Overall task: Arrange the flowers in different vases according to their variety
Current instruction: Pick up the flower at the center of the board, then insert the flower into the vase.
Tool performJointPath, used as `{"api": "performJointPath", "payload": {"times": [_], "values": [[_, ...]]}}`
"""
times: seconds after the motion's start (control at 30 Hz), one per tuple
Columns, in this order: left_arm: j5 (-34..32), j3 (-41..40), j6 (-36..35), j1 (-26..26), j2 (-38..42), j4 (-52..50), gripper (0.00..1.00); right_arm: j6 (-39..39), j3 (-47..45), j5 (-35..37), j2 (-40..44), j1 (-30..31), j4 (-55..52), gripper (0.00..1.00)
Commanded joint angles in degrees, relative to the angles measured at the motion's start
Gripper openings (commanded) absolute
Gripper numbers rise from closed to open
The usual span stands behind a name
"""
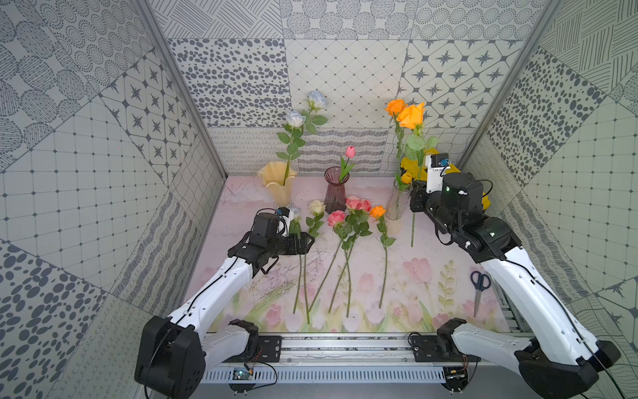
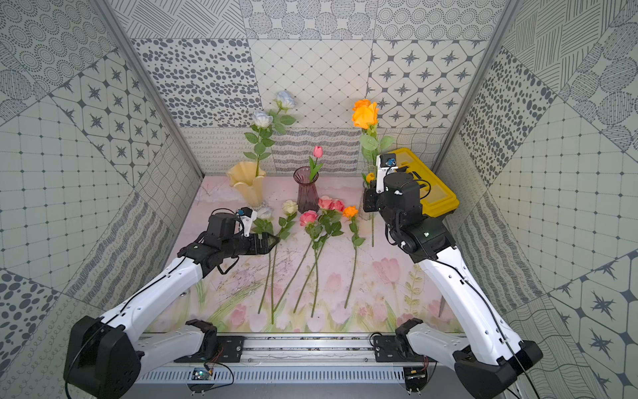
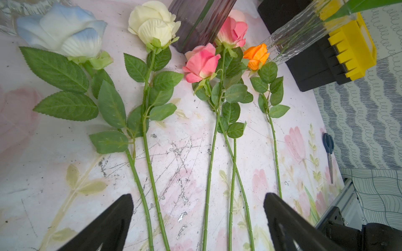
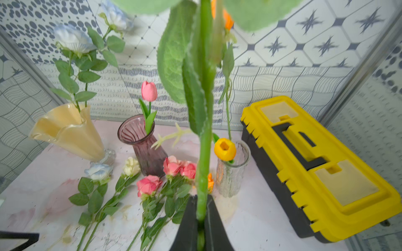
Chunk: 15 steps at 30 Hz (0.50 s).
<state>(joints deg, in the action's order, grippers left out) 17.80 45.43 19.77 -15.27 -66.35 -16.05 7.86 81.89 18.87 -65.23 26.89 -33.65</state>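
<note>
3 vases (image 1: 335, 193), 6 flowers (image 1: 336, 218) lying flat, 1 toolbox (image 2: 428, 186)

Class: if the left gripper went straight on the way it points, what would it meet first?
Probably the stems lying on the mat: the open left gripper points down at them, with several between its fingers. Which stem comes first is unclear.

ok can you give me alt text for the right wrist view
The right gripper is shut on a green stem that fills the foreground. Behind it stand a cream vase holding pale-blue roses, a purple vase with a pink tulip and a clear vase with a yellow bud, beside a yellow toolbox. Loose roses lie on the mat.
</note>
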Motion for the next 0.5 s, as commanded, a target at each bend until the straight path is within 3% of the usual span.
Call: {"api": "performJointPath", "payload": {"times": [0.0,0.47], "values": [[0.97,0.76,0.18,-0.56,-0.12,-1.17,0.99,-4.22,3.51,4.59,-2.79,-2.65,9.61,0.00],[0.75,0.65,0.17,-0.62,-0.10,-1.12,0.99,-6.47,8.85,11.01,-18.84,-12.59,34.35,0.00]]}}
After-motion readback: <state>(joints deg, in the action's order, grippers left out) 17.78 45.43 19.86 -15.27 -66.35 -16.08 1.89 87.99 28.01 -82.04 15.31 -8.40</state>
